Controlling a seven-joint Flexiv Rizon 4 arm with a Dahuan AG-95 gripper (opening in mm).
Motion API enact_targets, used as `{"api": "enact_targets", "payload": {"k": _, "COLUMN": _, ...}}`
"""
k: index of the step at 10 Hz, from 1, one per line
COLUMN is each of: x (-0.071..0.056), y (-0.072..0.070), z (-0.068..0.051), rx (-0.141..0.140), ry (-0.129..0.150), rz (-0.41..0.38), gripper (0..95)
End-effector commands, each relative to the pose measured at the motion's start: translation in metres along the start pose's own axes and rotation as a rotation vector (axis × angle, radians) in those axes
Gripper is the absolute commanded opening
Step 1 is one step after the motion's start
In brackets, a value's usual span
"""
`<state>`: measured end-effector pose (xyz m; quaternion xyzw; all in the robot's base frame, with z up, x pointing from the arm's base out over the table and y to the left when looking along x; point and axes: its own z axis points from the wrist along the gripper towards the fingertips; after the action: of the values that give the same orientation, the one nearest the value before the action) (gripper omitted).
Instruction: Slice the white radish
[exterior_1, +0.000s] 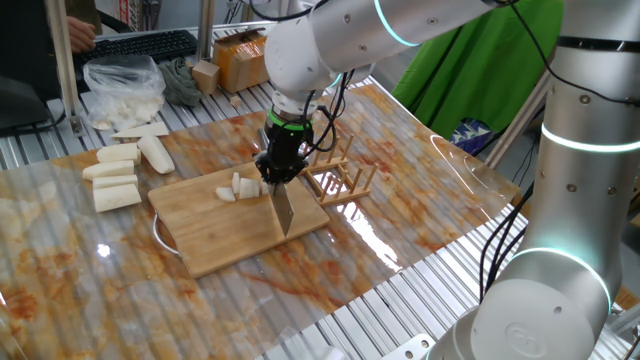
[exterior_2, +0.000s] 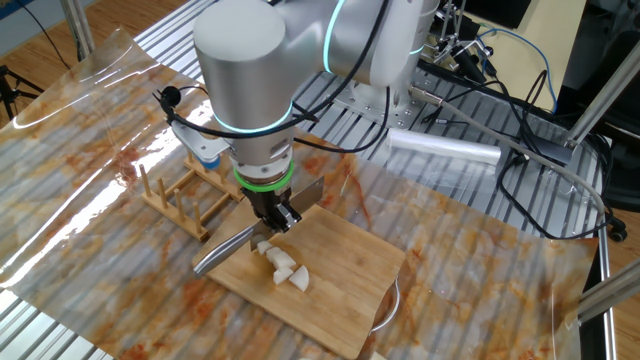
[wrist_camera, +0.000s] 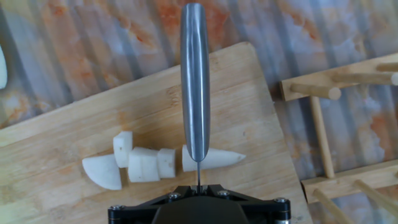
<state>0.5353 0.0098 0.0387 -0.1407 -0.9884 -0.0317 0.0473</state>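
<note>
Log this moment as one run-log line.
hand: shut on knife | blade: over radish | cut pieces: on board | step: slicing

we see a table (exterior_1: 60, 215) with a marbled orange and white cover over metal slats. behind it hangs a green cloth (exterior_1: 470, 70), and a black keyboard (exterior_1: 140, 44) lies near cardboard boxes (exterior_1: 238, 58). black cables (exterior_2: 520, 90) run across the far side.

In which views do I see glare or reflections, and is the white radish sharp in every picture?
One fixed view: bright glare streaks on the clear sheet right of the cutting board; the white radish is small but distinct. The other fixed view: glare at upper left; radish fairly sharp. Hand view: sharpest on the radish; the knife shows a soft sheen.
</note>
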Motion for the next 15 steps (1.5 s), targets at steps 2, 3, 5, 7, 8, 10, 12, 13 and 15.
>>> {"api": "enact_targets", "payload": {"k": 2, "x": 0.005, "y": -0.005, "z": -0.008, "rx": -0.009, "ry": 0.013, "rz": -0.006, "gripper": 0.0}}
{"api": "enact_targets", "payload": {"k": 3, "x": 0.006, "y": -0.004, "z": -0.009, "rx": 0.000, "ry": 0.012, "rz": -0.008, "gripper": 0.0}}
{"api": "enact_targets", "payload": {"k": 5, "x": 0.004, "y": -0.002, "z": -0.006, "rx": -0.007, "ry": 0.010, "rz": -0.002, "gripper": 0.0}}
{"api": "enact_targets", "payload": {"k": 7, "x": 0.000, "y": 0.003, "z": 0.005, "rx": -0.009, "ry": -0.002, "rz": 0.001, "gripper": 0.0}}
{"api": "enact_targets", "payload": {"k": 8, "x": 0.000, "y": 0.003, "z": 0.004, "rx": 0.002, "ry": 0.000, "rz": -0.003, "gripper": 0.0}}
{"api": "enact_targets", "payload": {"k": 10, "x": 0.002, "y": 0.001, "z": 0.000, "rx": -0.007, "ry": 0.009, "rz": 0.010, "gripper": 0.0}}
{"api": "enact_targets", "payload": {"k": 12, "x": 0.002, "y": 0.002, "z": 0.000, "rx": -0.040, "ry": 0.013, "rz": 0.034, "gripper": 0.0}}
{"api": "enact_targets", "payload": {"k": 13, "x": 0.003, "y": 0.002, "z": 0.000, "rx": -0.063, "ry": 0.011, "rz": 0.045, "gripper": 0.0}}
{"api": "enact_targets", "payload": {"k": 15, "x": 0.003, "y": 0.003, "z": 0.000, "rx": -0.070, "ry": 0.008, "rz": 0.045, "gripper": 0.0}}
